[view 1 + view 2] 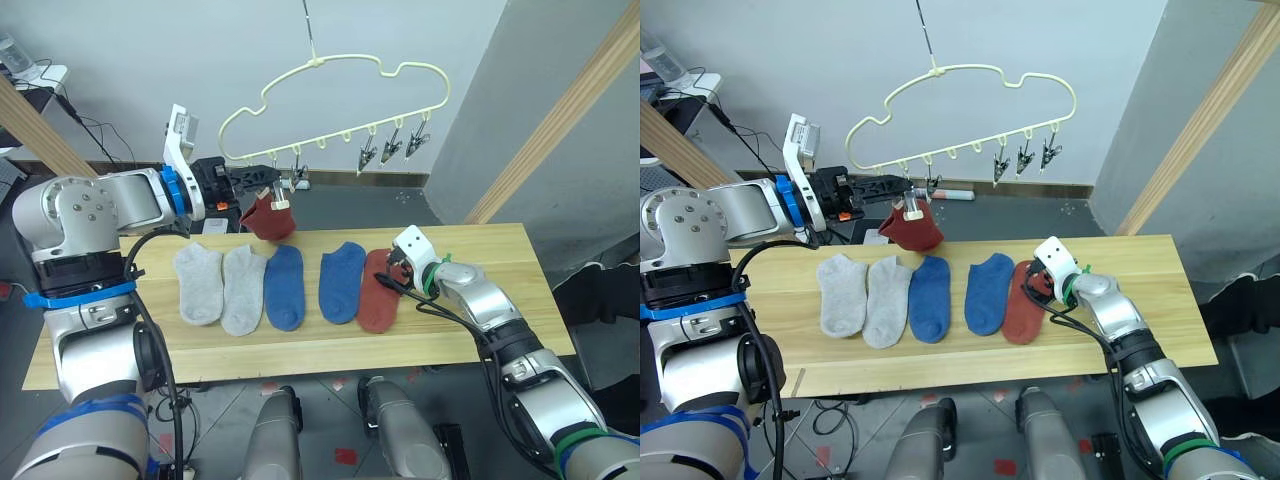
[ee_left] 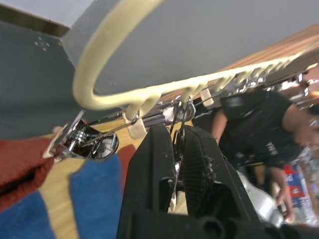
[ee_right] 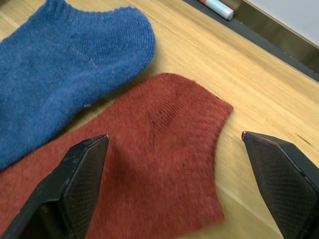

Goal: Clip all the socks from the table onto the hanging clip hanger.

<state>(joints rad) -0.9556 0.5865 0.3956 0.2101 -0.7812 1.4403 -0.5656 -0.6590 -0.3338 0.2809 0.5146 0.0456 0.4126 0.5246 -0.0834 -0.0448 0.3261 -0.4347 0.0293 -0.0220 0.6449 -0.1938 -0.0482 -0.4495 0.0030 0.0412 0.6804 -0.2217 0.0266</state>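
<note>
Right hand (image 3: 174,184) wide open over rust sock (image 3: 149,164) | left hand (image 2: 177,164) pinching clip (image 2: 175,172)

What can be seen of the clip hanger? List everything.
The clip hanger is a thin pale-yellow wire frame with a cloud-like outline, hanging by its hook from a thin rod above the table's far edge. Small metal clips dangle from loops along its straight bottom bar. One clip near the left end holds a rust red sock. The left gripper is shut on the neighbouring clip.

Pale-yellow clip hanger (image 1: 340,95), two grey socks (image 1: 220,285), two blue (image 1: 315,283), two rust-red (image 1: 380,290), light wooden table (image 1: 480,280)
</note>
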